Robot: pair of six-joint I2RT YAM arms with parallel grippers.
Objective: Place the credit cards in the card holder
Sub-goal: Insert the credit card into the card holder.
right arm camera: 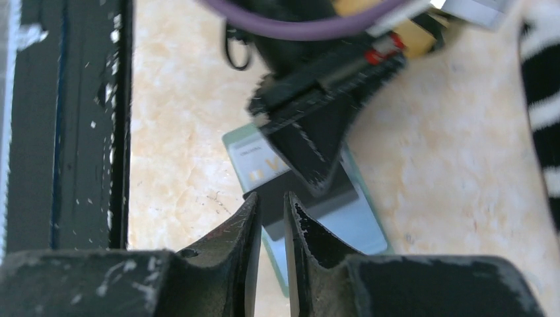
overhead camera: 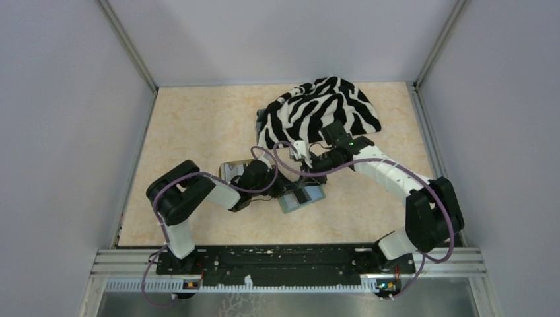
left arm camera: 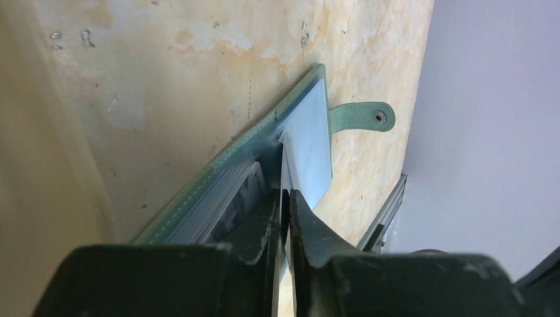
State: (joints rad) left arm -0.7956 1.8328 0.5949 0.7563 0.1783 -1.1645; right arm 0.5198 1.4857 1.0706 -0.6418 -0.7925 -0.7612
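From above, the sage-green folding card holder [overhead camera: 315, 199] lies open on the mottled tan bench [overhead camera: 198, 125], about midway across and nearer the front rail than the back wall. Its paler blue-grey inside faces up. The left arm [overhead camera: 218, 191] reaches in from the left and the right arm [overhead camera: 383, 168] from the far right, and both end over the holder. A crumpled zebra-striped cloth [overhead camera: 330, 109] lies behind them at the far side.

In the left wrist view, the left fingers [left arm camera: 261, 221] are pressed almost together on the holder's thin inner sleeve, seen edge-on. Its far end sits in the holder's open fold. A dark card with pale stripes [left arm camera: 245, 193] lies in a clear sleeve just left of it. The holder's green snap tab [left arm camera: 362, 117] sticks out flat on the bench.

In the right wrist view, the right fingers [right arm camera: 245, 231] stand close together with only a narrow slit between them, well above the holder. I cannot tell whether they grip anything. Beyond them a dark card [right arm camera: 333, 197] and a pale card with a yellow mark [right arm camera: 254, 165] lie on the holder. The black front rail [right arm camera: 66, 119] runs along the left.
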